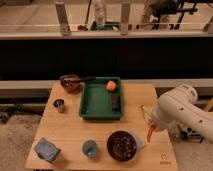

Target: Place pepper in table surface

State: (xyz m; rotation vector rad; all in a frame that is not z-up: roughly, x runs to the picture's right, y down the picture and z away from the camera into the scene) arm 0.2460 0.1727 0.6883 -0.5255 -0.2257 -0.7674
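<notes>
Over on the right side of the scene, the white arm (180,107) reaches in from the right edge and bends down toward the table surface (70,132), a light wooden top with plank grain. The gripper (148,124) sits at the arm's lower end, over the right part of the surface, just right of a dark round bowl (122,145). Its jaws are closed narrowly on the pepper (150,133), gripping it by the upper end. The pepper is small, slender and orange-red, and it hangs nearly upright with its tapered tip pointing down. Whether that tip touches the wood or hangs clear of it I cannot tell. The pepper is beside the bowl's right rim, outside the bowl, and above the small dark logo (163,156) in the near right corner.

A green tray (95,102) lies at the middle of the surface, toward the back. In its back right corner sits a round orange fruit (111,85), and a dark oblong item (115,101) lies just in front of the fruit along the right wall. Left of the tray, at the back left corner, stands a reddish-brown bowl (70,83) with a dark handle-like bar (87,79) sticking out toward the tray. A small metal cup (59,105) stands near the left edge, well apart from the arm. Along the near edge, a blue-grey blocky object (46,149) rests at the left corner, and a small blue cup (90,148) stands between it and the dark round bowl.
</notes>
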